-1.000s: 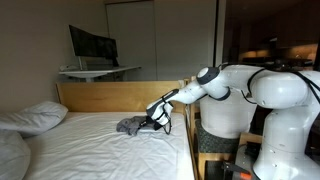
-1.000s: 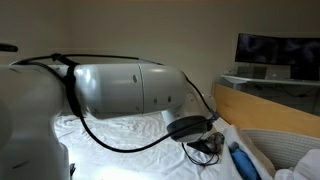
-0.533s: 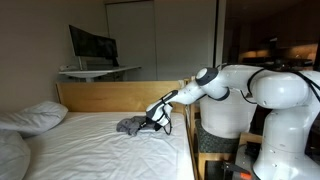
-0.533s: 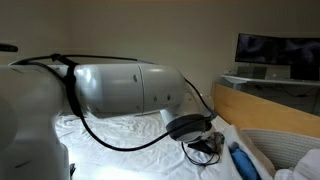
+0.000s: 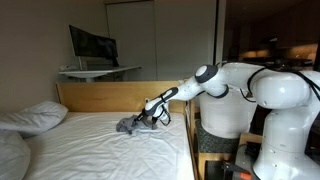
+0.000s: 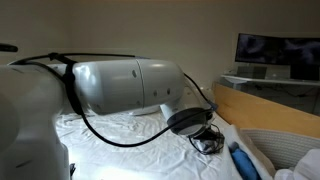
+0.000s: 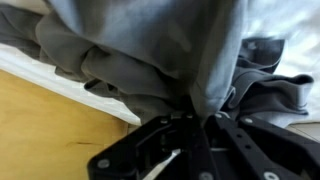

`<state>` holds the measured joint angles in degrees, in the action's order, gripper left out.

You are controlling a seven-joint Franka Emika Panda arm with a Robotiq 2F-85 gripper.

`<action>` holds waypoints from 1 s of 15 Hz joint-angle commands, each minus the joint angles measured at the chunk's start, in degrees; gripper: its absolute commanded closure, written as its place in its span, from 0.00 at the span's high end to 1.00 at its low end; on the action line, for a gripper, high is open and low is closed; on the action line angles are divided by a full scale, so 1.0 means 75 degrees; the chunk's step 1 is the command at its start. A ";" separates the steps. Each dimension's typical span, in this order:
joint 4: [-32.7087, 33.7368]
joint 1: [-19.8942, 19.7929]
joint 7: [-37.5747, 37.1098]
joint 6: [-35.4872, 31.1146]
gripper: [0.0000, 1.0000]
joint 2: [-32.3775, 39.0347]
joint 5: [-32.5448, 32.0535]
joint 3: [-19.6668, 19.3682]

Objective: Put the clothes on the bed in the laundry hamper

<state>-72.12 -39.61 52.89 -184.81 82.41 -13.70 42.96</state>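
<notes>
The jaws are shut tight on the grey cloth (image 7: 130, 50) so it can be lifted off the bed (image 5: 100, 150).

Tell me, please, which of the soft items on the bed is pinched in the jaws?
The small crumpled grey garment: the shut jaws pinch a fold of it. The two plump white pillows lie well away from it.

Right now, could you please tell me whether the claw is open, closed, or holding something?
Claw: closed, pinching a fold of the grey garment.
</notes>
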 commanded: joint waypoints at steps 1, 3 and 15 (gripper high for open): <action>-0.0293 -0.0022 -0.0323 0.0044 0.07 -0.0566 -0.0447 0.0020; -0.0373 -0.0001 -0.0093 -0.0035 0.08 -0.0837 -0.0235 0.0119; 0.1215 0.2111 -0.1279 -0.0986 0.07 -0.2766 0.1168 -0.1907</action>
<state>-65.31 -28.63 47.35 -190.09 66.36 -10.25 35.61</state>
